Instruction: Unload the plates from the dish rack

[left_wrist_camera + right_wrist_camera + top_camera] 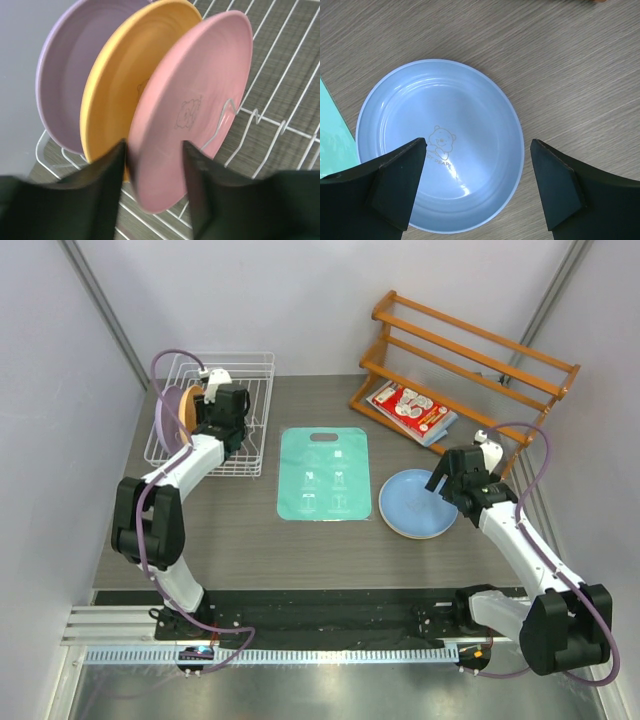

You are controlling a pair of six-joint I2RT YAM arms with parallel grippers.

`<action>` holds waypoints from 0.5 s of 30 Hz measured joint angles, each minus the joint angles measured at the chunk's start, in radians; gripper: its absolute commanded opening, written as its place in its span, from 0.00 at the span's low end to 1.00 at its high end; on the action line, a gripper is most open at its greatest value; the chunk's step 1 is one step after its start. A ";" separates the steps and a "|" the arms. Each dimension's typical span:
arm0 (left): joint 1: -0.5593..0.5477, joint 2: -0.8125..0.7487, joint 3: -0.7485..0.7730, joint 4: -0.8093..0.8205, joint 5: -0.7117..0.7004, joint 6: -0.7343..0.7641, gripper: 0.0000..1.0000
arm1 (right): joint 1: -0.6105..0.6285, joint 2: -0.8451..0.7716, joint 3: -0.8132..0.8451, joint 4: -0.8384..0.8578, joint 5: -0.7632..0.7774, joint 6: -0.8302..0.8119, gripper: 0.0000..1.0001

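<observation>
Left gripper (153,150): jaws apart, straddling pink plate (200,90) rim.
Right gripper (478,145): jaws wide, above blue plate (440,100).
Risk: pinch may snag yellow plate (115,85) or dish rack (257,116) tines.

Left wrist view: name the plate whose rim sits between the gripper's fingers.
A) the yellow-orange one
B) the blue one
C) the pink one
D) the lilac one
C: the pink plate is the nearest, with its lower rim between the fingers of the left gripper; the yellow-orange plate and the lilac plate stand behind it.
</observation>
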 measured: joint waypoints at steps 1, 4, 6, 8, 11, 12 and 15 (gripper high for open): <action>0.000 -0.001 0.000 0.003 -0.006 0.001 0.33 | 0.000 0.008 0.000 0.002 -0.005 -0.001 0.91; 0.000 -0.007 -0.001 0.008 -0.022 0.007 0.22 | 0.000 0.021 -0.001 0.009 -0.019 -0.006 0.91; 0.000 -0.011 -0.001 0.008 -0.029 0.006 0.13 | 0.000 0.021 -0.001 0.013 -0.024 -0.008 0.91; 0.000 -0.013 -0.001 0.002 -0.040 0.020 0.01 | 0.000 0.021 -0.002 0.018 -0.029 -0.011 0.91; 0.004 -0.016 -0.002 -0.015 -0.058 0.031 0.00 | 0.000 0.021 -0.005 0.020 -0.036 -0.015 0.91; 0.005 -0.017 -0.003 -0.014 -0.055 0.029 0.00 | 0.000 0.020 -0.006 0.021 -0.037 -0.017 0.91; 0.005 -0.031 -0.003 -0.024 -0.055 0.037 0.00 | 0.000 0.020 -0.008 0.020 -0.040 -0.019 0.91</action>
